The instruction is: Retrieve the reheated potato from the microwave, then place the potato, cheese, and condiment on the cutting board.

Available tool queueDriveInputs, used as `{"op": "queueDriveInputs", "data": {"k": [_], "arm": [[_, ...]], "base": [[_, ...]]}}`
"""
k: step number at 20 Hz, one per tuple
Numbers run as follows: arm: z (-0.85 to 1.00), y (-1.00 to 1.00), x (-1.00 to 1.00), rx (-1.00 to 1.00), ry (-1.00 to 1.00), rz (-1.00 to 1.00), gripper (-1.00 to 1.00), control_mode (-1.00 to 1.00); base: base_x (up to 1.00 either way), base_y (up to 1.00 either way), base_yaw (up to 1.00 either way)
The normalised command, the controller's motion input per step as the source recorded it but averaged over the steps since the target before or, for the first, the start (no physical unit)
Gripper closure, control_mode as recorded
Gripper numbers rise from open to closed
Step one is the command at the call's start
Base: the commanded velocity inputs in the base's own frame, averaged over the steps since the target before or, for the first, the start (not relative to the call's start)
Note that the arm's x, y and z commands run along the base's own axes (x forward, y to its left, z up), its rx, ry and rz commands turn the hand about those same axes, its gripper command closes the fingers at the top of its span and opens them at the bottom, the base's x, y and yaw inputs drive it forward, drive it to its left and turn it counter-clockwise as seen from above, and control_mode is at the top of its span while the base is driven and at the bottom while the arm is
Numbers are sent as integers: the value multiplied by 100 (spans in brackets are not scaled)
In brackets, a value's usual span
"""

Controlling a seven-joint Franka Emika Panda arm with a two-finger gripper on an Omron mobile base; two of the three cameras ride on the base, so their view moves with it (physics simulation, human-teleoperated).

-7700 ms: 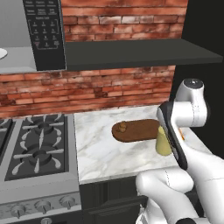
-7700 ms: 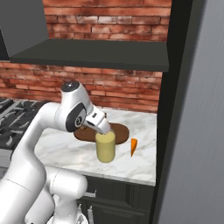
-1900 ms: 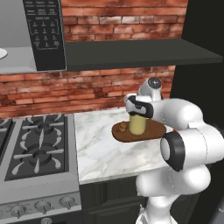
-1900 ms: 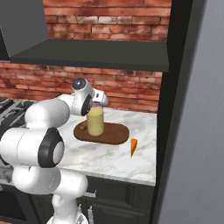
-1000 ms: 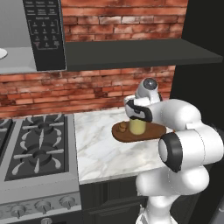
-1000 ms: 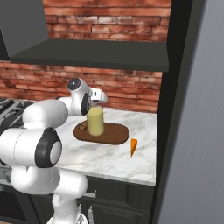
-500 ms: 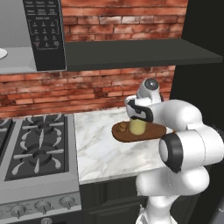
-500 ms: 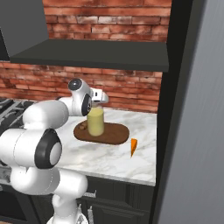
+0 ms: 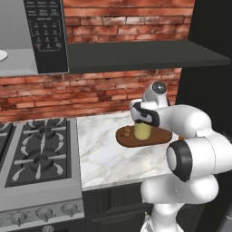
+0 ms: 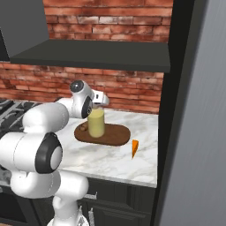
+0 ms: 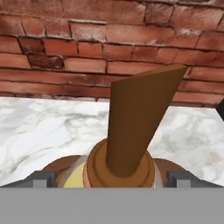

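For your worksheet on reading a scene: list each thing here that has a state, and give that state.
Bottle: upright on the board.
Potato: on the board, beside the bottle.
Board: flat on the counter.
Cheese: on the counter, off the board.
Claw: open, astride the bottle's neck.

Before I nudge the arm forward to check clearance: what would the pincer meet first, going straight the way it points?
The condiment: the open pincer straddles its brown neck, with the brick wall farther behind; depth is hard to judge.
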Motion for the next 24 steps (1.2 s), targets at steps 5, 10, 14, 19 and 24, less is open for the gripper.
{"op": "queueDriveInputs", "data": {"k": [5, 10, 14, 19, 24], "arm": [[1, 0, -6, 6, 0, 0, -100, -100], [5, 0, -22, 0, 0, 0, -100, -100], [8, 0, -22, 0, 0, 0, -100, -100], [12, 0, -29, 0, 0, -1, -100, -100], [4, -7, -50, 3, 0, -6, -100, -100]], "base": [[0, 0, 0], [0, 0, 0], [0, 0, 0], [0, 0, 0], [0, 0, 0]]}}
